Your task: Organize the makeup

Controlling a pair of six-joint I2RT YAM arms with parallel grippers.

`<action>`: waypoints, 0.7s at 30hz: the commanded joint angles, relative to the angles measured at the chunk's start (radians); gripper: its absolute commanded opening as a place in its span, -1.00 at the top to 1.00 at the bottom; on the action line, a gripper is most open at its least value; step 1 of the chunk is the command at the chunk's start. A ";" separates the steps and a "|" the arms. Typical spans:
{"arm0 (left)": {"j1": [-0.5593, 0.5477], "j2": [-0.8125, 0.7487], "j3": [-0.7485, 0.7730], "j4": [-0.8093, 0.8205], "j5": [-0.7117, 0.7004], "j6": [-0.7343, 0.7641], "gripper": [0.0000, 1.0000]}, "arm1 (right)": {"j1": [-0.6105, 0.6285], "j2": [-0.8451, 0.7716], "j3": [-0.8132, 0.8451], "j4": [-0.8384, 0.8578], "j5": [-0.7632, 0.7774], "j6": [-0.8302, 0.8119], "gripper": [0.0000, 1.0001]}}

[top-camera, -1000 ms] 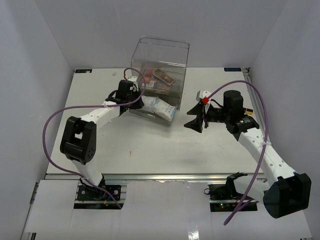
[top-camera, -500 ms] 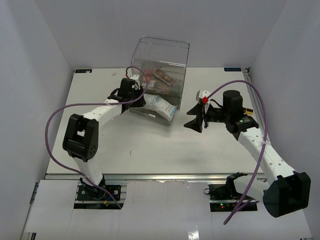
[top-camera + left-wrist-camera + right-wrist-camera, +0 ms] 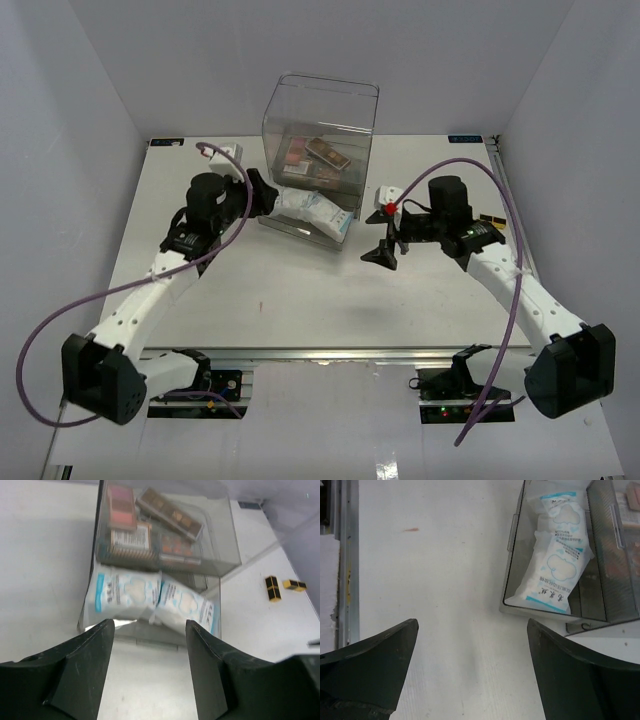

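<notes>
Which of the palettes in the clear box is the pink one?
The pink palette, in the top-left corner of the left wrist view, beside the long brown palette. It alone shows pink pans.

left claw [image 3: 149,630] parted and empty, right claw [image 3: 472,630] spread wide, both aimed inward

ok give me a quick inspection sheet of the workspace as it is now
surface: white table, small red mark
makeup: two packets in the pulled-out drawer; palettes inside the clear box
clutter: two small black-and-yellow pieces right of the box
grippers: left gripper and right gripper open, empty, facing the drawer
cables: purple cables, one looping off each arm
surroundings: white walls, metal rail at the near edge
</notes>
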 commanded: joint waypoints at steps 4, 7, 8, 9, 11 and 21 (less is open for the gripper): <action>0.024 -0.331 -0.175 -0.167 -0.102 0.020 -0.52 | 0.217 0.379 0.445 -0.282 0.313 -0.368 -0.80; 0.026 -0.441 -0.225 -0.207 -0.145 0.052 -0.58 | 0.256 0.599 0.737 -0.361 0.366 -0.347 -0.80; 0.026 -0.494 -0.255 -0.213 -0.180 0.058 -0.61 | 0.273 0.649 0.800 -0.376 0.381 -0.333 -0.80; 0.026 -0.526 -0.275 -0.222 -0.203 0.064 -0.64 | 0.284 0.704 0.868 -0.373 0.400 -0.304 -0.80; 0.027 -0.578 -0.304 -0.236 -0.241 0.066 -0.70 | 0.303 0.840 1.029 -0.371 0.429 -0.250 -0.80; 0.026 -0.659 -0.311 -0.240 -0.278 0.056 -0.77 | 0.361 1.035 1.146 -0.278 0.589 -0.186 -0.83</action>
